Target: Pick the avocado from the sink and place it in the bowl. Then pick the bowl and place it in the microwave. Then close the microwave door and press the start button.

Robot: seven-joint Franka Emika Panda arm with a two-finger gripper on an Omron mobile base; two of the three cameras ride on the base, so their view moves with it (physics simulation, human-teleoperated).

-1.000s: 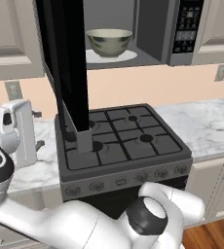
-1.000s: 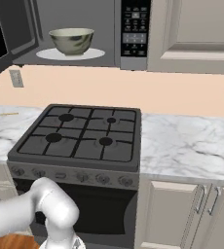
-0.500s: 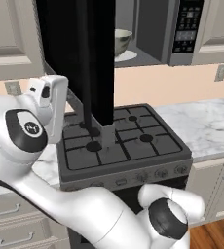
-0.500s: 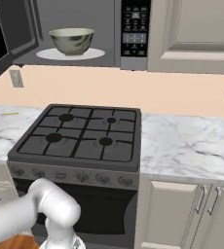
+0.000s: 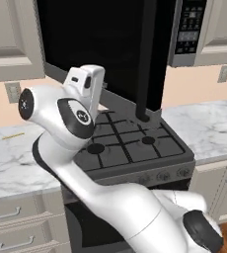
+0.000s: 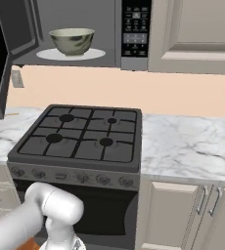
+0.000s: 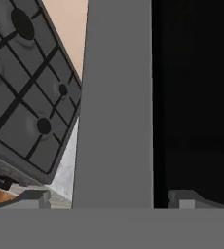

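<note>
The microwave (image 6: 85, 29) hangs above the stove with its cavity in sight. Inside, the pale greenish bowl (image 6: 72, 40) stands on the white turntable plate (image 6: 92, 54). The avocado is hidden and the sink is out of view. The keypad strip (image 6: 135, 29) runs down the microwave's right side. The black microwave door (image 5: 100, 44) stands partly swung across the opening. My arm (image 5: 66, 111) is raised just left of that door. My gripper (image 7: 109, 199) is open, and the door's grey edge (image 7: 116, 97) and dark glass (image 7: 196, 97) lie right ahead of it; nothing is held.
A black gas stove (image 6: 80, 136) sits under the microwave, flanked by marble counters (image 6: 192, 146). Beige cabinets (image 6: 202, 29) hang to the right of the microwave. Wall outlets (image 5: 224, 74) are set in the backsplash.
My arm has risen from low at the left to beside the door. The door has swung further across the microwave opening, and in the left base view it now hides the bowl.
</note>
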